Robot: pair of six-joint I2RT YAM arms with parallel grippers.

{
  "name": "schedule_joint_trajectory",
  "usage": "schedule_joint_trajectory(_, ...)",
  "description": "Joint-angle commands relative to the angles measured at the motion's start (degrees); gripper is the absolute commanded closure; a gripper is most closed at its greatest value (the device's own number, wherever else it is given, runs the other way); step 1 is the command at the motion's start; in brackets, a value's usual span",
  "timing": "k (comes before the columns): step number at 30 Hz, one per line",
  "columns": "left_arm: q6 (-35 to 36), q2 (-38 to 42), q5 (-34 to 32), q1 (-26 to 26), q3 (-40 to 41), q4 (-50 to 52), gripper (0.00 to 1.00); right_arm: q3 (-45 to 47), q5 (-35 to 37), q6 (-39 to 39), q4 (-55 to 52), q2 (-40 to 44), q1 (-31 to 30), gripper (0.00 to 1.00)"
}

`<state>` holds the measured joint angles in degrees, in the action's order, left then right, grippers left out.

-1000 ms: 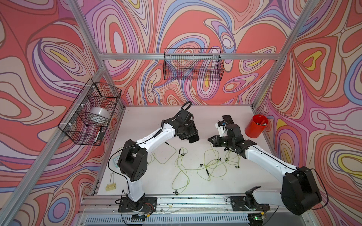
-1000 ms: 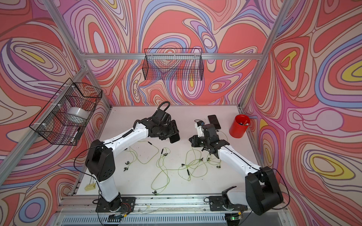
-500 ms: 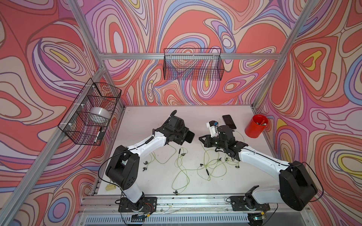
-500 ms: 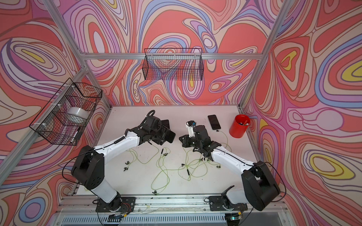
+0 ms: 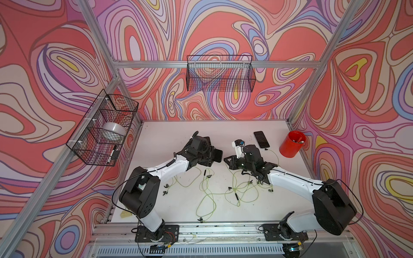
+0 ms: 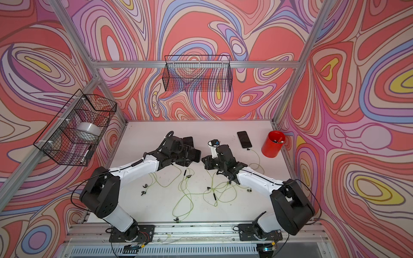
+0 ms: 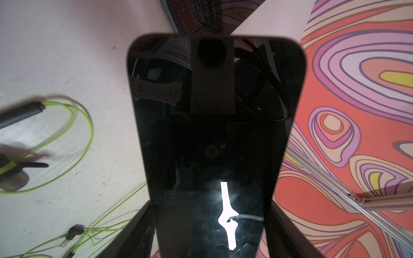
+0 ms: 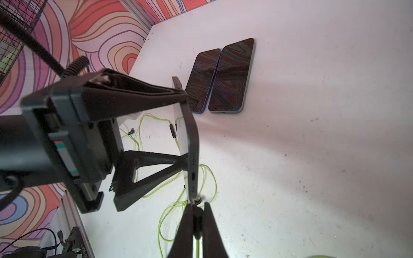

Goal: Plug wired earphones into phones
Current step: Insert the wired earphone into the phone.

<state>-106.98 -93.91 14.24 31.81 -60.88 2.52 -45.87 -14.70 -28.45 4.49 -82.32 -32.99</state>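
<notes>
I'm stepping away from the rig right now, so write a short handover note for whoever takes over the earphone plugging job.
Left claw: closed on the held phone, raised on edge, port end toward the right claw.
Right claw: shut on a plug, tip at that phone's port edge, not yet inserted.
Done: the phone by the red cup looks cabled; red cup.
Left: the held phone, then the two phones lying side by side, no cable seen in either. Loose earphones lie between the arms.
</notes>
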Motion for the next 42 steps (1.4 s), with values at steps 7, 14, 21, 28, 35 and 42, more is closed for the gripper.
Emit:
schedule_joint_trajectory(7,-2.14,1.84,1.31,-0.17,1.27,-5.06,1.0,-2.21,1.34,-0.47,1.11,-1.52,-0.63,1.0)
schedule_joint_trajectory(14,-2.2,1.27,2.02,-0.17,2.15,-6.71,1.0,-2.47,2.3,-0.35,1.32,-1.87,-0.8,1.0)
schedule_joint_trajectory(21,-2.07,1.36,2.46,-0.17,2.35,-7.36,1.0,-2.82,3.1,-0.44,2.26,-3.04,-0.88,1.0)
schedule_joint_trajectory(28,-2.38,1.18,2.46,-0.16,3.04,-7.79,1.0,-3.03,3.51,-0.33,2.88,-3.03,-0.85,1.0)
schedule_joint_trajectory(35,-3.19,0.8,2.06,-0.17,3.82,-8.75,1.0,-1.68,6.11,0.4,1.08,0.5,-0.85,1.0)
schedule_joint_trajectory(42,-3.31,0.68,1.98,-0.17,3.93,-9.47,1.0,-1.51,5.57,0.18,0.83,0.69,-0.88,1.0)
